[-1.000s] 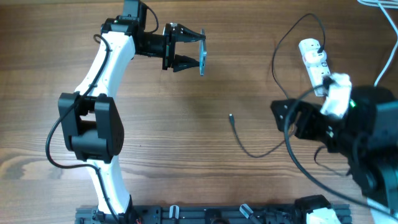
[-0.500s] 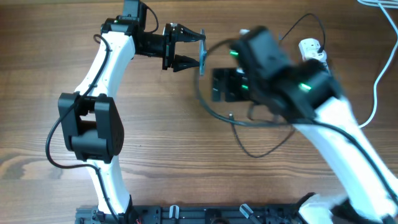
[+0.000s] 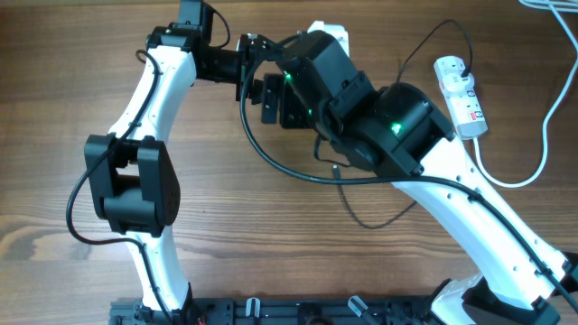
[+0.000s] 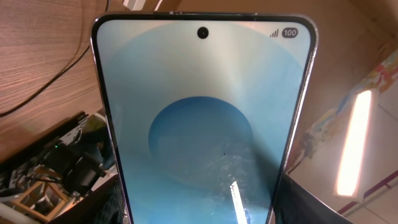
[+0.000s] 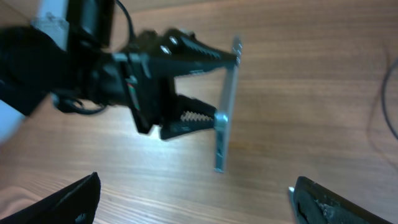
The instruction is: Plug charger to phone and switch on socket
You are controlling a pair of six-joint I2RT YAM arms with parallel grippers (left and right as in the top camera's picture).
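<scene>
My left gripper [image 5: 222, 87] is shut on the phone [image 4: 202, 124] and holds it on edge above the table. The cyan screen fills the left wrist view, and the phone shows edge-on in the right wrist view [image 5: 225, 106]. In the overhead view my right arm covers it. My right gripper [image 5: 194, 184] is open and empty, facing the phone from a short way off; overhead it sits right beside the left gripper [image 3: 271, 99]. The charger's black connector tip [image 3: 335, 169] lies on the table, and its cable runs right towards the white socket [image 3: 462, 95].
The socket's thick white cord [image 3: 533, 144] loops along the right edge. My right arm [image 3: 397, 126] stretches across the middle of the table above the charger cable. A black rail [image 3: 298, 311] runs along the front edge.
My right arm has swung from the right side of the table across to the left, up to the held phone. The left arm, the phone and the charger tip have not moved.
</scene>
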